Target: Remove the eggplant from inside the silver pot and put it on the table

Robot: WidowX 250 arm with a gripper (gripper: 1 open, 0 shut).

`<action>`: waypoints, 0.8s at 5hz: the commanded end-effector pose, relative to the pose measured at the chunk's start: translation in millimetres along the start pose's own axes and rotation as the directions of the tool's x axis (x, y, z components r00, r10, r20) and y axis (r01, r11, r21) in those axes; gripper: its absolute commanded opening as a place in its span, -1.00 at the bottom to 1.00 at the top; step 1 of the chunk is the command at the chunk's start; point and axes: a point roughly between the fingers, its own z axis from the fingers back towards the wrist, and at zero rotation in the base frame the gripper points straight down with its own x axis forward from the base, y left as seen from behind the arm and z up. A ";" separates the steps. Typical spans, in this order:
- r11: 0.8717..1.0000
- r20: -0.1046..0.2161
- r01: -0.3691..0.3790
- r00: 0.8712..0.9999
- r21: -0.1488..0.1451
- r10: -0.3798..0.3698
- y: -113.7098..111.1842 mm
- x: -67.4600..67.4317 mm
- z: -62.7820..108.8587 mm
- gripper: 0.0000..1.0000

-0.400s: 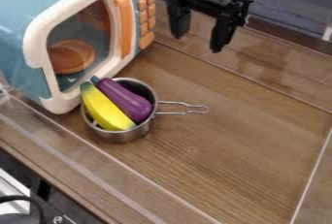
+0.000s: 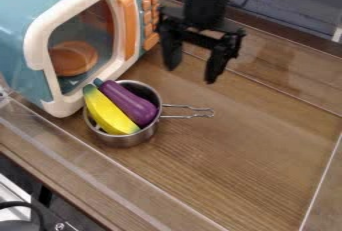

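The tool [image 2: 194,60] hangs pointing down with its fingers spread wide, holding nothing. Below it and toward the left, the eggplant [image 2: 130,101] lies inside the silver pot [image 2: 124,126] beside a yellow banana toy [image 2: 106,113], on the table [image 2: 241,155].

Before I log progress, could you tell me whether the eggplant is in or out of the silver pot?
In. The eggplant lies inside the silver pot, beside a yellow toy.
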 end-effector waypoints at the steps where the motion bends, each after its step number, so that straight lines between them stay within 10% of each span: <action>1: 0.994 0.090 -0.102 0.990 -0.030 0.105 12.8 -13.6 17.2 1.00; 4: 0.955 0.116 -0.289 0.948 -0.067 0.295 27.6 -17.4 -0.2 1.00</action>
